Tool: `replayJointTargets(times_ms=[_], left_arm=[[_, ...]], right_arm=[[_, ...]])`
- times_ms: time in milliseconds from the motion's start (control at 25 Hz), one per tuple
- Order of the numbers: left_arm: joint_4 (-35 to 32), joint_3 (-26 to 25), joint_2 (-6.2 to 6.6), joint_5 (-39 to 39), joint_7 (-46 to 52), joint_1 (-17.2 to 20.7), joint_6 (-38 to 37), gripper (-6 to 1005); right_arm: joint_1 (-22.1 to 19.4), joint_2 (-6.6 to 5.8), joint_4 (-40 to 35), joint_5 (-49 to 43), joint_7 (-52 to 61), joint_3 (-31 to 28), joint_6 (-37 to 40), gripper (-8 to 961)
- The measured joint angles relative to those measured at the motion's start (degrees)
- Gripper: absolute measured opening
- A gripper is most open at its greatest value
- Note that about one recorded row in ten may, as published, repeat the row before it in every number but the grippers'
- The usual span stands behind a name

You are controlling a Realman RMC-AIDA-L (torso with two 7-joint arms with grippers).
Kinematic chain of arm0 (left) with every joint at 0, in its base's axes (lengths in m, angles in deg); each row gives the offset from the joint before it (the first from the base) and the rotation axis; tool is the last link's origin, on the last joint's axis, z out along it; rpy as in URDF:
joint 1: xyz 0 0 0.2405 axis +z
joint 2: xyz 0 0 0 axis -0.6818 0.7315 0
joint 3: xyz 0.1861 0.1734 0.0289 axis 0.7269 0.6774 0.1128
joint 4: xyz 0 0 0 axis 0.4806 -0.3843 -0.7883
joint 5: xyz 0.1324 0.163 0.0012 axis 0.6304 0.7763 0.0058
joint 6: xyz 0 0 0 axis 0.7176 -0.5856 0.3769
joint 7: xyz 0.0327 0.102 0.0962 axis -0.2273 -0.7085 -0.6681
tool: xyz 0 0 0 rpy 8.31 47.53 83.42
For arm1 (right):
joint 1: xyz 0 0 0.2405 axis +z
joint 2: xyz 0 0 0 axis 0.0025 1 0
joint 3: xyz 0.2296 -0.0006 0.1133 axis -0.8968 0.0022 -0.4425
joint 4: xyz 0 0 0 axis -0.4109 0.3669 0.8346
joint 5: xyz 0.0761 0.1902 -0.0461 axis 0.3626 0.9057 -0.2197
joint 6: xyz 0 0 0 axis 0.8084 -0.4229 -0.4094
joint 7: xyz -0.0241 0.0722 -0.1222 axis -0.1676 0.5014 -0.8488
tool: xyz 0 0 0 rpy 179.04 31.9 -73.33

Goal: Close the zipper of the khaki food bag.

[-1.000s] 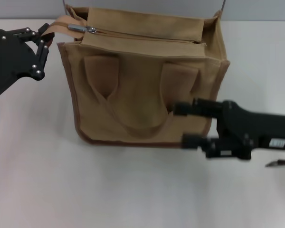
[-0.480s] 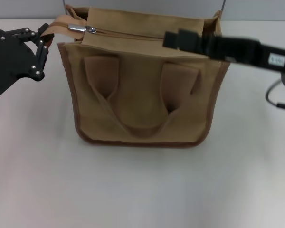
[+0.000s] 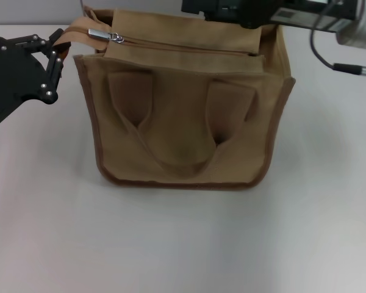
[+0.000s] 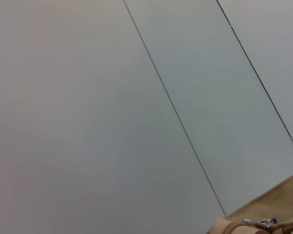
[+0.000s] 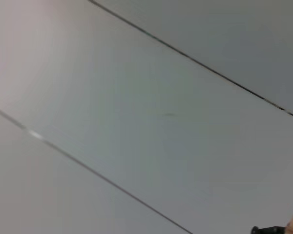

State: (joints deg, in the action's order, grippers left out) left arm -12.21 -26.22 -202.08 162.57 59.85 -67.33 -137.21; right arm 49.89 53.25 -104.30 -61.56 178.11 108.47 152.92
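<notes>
The khaki food bag (image 3: pixel 183 128) stands upright in the middle of the table in the head view. Its zipper (image 3: pixel 189 47) runs across the top panel, with the silver pull tab (image 3: pixel 100 34) at the left end. My left gripper (image 3: pixel 56 50) is at the bag's top left corner, shut on the tan fabric tab (image 3: pixel 76 29) that sticks out beyond the zipper's end. My right gripper (image 3: pixel 195 6) hovers above the bag's back top edge, its arm reaching in from the right. The left wrist view catches the bag's corner (image 4: pixel 283 204) and the pull tab (image 4: pixel 263 223).
The white table (image 3: pixel 171 244) spreads in front of and beside the bag. A grey panelled wall (image 5: pixel 146 97) fills both wrist views. A black cable (image 3: pixel 323 52) hangs off the right arm near the bag's right corner.
The right arm rose from low in front of the bag's right side, swept over the top panel and now sits above the back edge. The left gripper and bag stayed put.
</notes>
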Motion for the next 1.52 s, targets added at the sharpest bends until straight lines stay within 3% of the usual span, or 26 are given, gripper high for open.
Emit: replayJointTargets(times_ms=[400, 640, 1520], left_arm=[[0.0, 0.0, 0.0, -0.38, 0.01, 0.01, -0.91, 36], [0.0, 0.0, 0.0, -0.43, 0.01, 0.2, -1.57, 38], [-0.11, -0.52, -0.09, -0.65, 0.54, 0.62, -8.03, 45]], right_arm=[[4.96, -0.57, 0.15, -1.66, 9.41, 10.42, -9.38, 800], [7.22, 0.03, 0.46, -1.93, 12.23, 14.27, -13.15, 800], [8.72, 1.42, 0.65, -2.44, 14.46, 17.3, -17.98, 801]])
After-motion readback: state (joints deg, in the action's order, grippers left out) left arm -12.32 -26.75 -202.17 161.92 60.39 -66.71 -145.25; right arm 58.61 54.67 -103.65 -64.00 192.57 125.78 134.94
